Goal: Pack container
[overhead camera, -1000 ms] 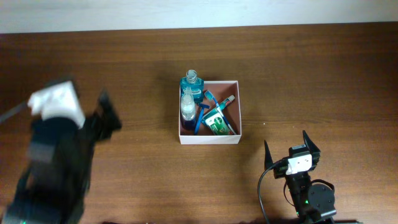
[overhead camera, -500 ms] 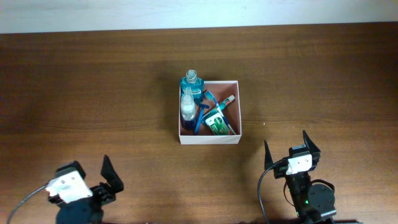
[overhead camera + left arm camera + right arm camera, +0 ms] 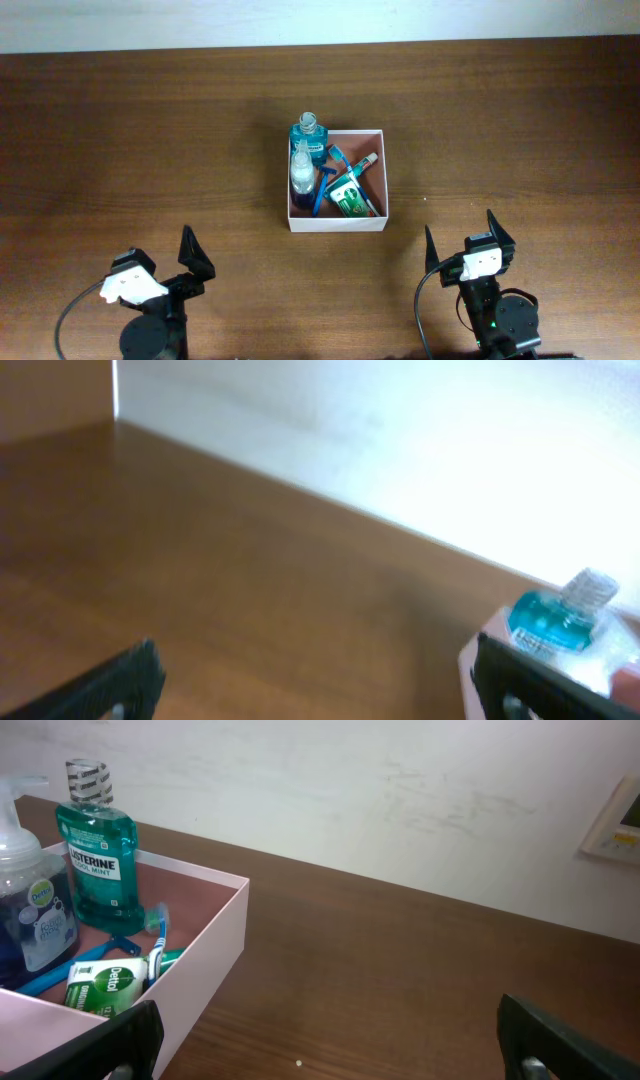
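Nearest, by the bench's (image 3: pixel 520 120) near edge, the left gripper (image 3: pixel 160 265) and right gripper (image 3: pixel 462 240) sit with fingers spread wide, holding nothing. They look parked well back, likely because the packing is finished. Farther off, mid-bench, the container (image 3: pixel 337 225) holds a toothpaste tube (image 3: pixel 350 195), a pump bottle (image 3: pixel 301 172) and, upright in its far-left corner, a mouthwash bottle (image 3: pixel 308 135). The toothbrush (image 3: pixel 60 975) lies on top, in plain view, and the left wrist view is blurred, showing only a cut-off corner of the container.

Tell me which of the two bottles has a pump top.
The clear bottle of blue liquid, topped by a white pump; the teal mouthwash bottle has a clear screw cap.
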You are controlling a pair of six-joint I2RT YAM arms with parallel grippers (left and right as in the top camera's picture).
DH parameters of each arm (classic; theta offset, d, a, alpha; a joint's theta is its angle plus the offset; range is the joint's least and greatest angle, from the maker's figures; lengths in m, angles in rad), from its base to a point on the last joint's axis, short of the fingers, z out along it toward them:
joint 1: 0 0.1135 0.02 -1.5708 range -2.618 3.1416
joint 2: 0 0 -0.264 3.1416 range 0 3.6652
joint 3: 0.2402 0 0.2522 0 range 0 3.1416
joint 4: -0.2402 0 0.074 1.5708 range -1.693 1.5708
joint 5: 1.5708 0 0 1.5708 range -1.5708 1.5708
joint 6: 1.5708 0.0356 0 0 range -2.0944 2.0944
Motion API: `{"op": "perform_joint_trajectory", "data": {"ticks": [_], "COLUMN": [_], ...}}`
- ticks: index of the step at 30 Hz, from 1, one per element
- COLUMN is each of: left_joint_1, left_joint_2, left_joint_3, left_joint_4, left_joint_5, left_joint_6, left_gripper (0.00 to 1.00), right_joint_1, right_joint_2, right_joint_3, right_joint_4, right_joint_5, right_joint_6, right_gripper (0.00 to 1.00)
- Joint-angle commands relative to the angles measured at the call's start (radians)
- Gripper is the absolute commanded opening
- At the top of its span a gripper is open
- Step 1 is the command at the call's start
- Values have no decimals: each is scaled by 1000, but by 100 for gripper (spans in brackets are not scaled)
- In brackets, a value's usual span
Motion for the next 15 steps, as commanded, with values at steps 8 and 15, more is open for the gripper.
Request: {"op": "perform_joint_trajectory", "data": {"ticks": [8, 15], "left_joint_1": [26, 99], "left_joint_2": [-33, -33], "left_joint_3": [-158, -189], "left_joint_4": [274, 281], "left_joint_5": [39, 140], "left_joint_6": [-7, 93], "left_gripper": [99, 99], "right_joint_1": [-6, -6], "right_joint_2": [-9, -9], "right_joint_3": [-5, -5], "right_joint_4": [-8, -8], "right_joint_5": [2, 2], "right_joint_6": [2, 2], "right_gripper": [99, 99]}}
